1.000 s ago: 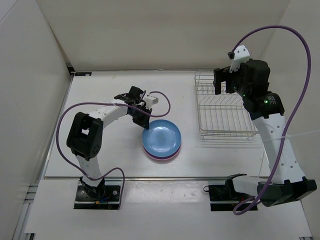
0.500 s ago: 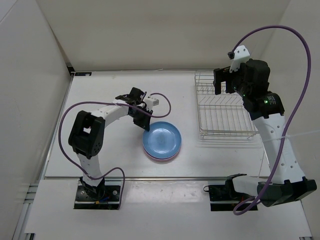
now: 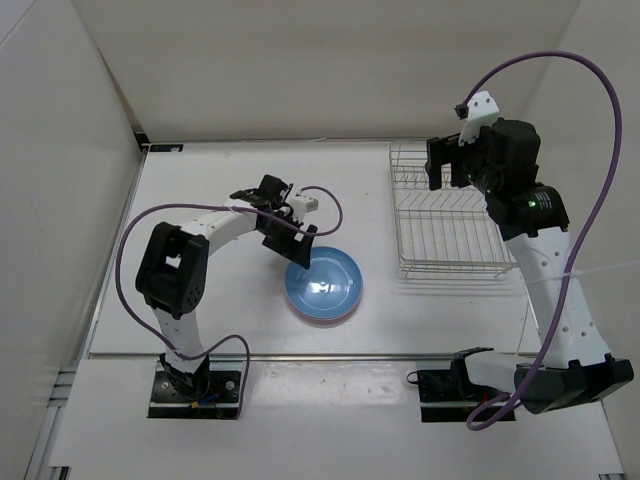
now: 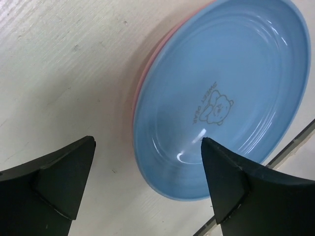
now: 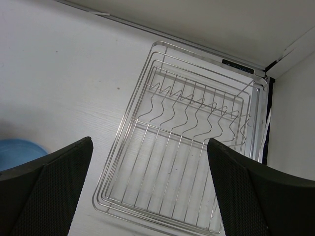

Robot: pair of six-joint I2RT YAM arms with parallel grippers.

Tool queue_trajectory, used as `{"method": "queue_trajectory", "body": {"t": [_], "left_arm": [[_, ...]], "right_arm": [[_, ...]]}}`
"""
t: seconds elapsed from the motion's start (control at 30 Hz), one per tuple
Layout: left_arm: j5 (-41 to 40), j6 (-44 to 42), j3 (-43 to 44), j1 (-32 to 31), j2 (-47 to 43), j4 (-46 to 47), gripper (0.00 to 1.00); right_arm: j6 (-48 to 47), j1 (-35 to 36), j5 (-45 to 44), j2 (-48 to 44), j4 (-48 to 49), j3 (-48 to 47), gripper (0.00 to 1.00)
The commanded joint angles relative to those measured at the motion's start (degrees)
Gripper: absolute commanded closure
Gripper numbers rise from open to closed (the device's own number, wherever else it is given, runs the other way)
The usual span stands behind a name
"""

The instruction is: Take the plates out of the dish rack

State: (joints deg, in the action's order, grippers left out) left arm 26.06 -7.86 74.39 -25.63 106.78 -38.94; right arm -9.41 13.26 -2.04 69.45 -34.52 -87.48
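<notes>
The light blue plate point(image 3: 323, 284) lies stacked on the pink plate point(image 4: 138, 81) on the table point(image 3: 200, 320), at the centre of the top view. The left gripper point(image 3: 298, 245) hangs over their upper-left edge with its fingers spread. The dish rack point(image 3: 445, 225) stands at the right, and the right gripper point(image 5: 147, 187) is above it, also spread.

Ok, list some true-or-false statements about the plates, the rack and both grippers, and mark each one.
1. The light blue round plastic plate lies stacked on the pink round plastic plate. True.
2. The silver wire dish rack holds one plate. False: its slots are empty.
3. The left gripper is shut on the blue plate's rim. False: it is open and holds nothing.
4. The right gripper is open above the rack. True.
</notes>
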Motion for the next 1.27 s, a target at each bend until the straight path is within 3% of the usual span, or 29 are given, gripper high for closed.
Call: {"method": "queue_trajectory", "body": {"t": [0.0,0.23,0.33,0.43,0.47,0.63,0.67,0.83,0.97,1.23], "left_arm": [[0.7,-1.4,0.3,-0.3,-5.5,-1.0,0.00],[-8.6,-0.5,2.0,3.3,-17.4,-2.7,0.00],[-16.8,2.1,2.5,10.2,-25.8,-3.2,0.00],[-26.2,5.5,4.1,15.9,-28.8,-5.2,0.00],[-27.8,6.0,4.9,20.9,-30.4,-5.9,0.00],[-25.1,6.6,2.2,37.8,-33.8,-9.3,0.00],[-22.3,4.8,0.5,42.6,-35.1,-9.8,0.00],[-13.0,2.9,-5.4,54.5,-36.7,-8.4,0.00],[-6.9,2.9,-5.4,58.1,-35.5,-9.0,0.00],[-6.4,2.9,-4.3,58.8,-35.5,-9.0,0.00]], "right_arm": [[0.0,0.1,1.1,-1.4,1.1,0.3,0.00],[1.8,-6.0,1.7,0.1,1.4,3.0,0.00],[2.3,-11.3,3.9,1.8,-3.0,2.2,0.00],[3.2,-18.1,3.9,1.7,-2.9,5.6,0.00],[3.2,-22.0,4.8,1.1,-2.2,6.9,0.00],[3.8,-34.7,12.8,-0.9,-4.3,11.4,0.00],[3.8,-35.9,12.9,-1.6,-4.3,12.1,0.00],[1.4,-40.9,13.6,-5.2,-1.7,18.4,0.00],[0.9,-43.3,14.7,-5.2,-1.7,21.0,0.00],[0.4,-44.4,15.9,-5.2,-2.2,21.7,0.00]]}}
